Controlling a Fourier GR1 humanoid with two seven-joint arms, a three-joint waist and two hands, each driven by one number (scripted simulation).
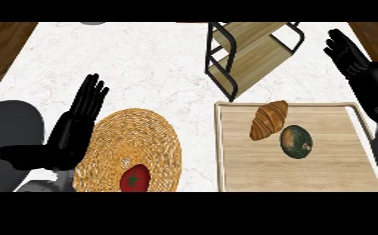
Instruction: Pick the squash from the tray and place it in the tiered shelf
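Note:
The squash (pixel 297 141) is a dark green oval with an orange patch, lying on the wooden tray (pixel 244 174) at the right. A brown croissant (pixel 269 120) lies beside it, just up and to its left. The tiered shelf (pixel 251 54) with a black frame and pale wooden boards stands behind the tray. My right hand (pixel 348 59) is open at the right edge, fingers straight, above the tray's far right corner and right of the shelf. My left hand (pixel 74 124) is open at the left, fingers up, beside a woven mat.
A round woven mat (pixel 140 139) lies left of the tray with a red tomato (pixel 135 179) at its near edge. A grey rounded object (pixel 18 129) sits at the far left. Dark wood (pixel 15 39) borders the white marble counter (pixel 148 64).

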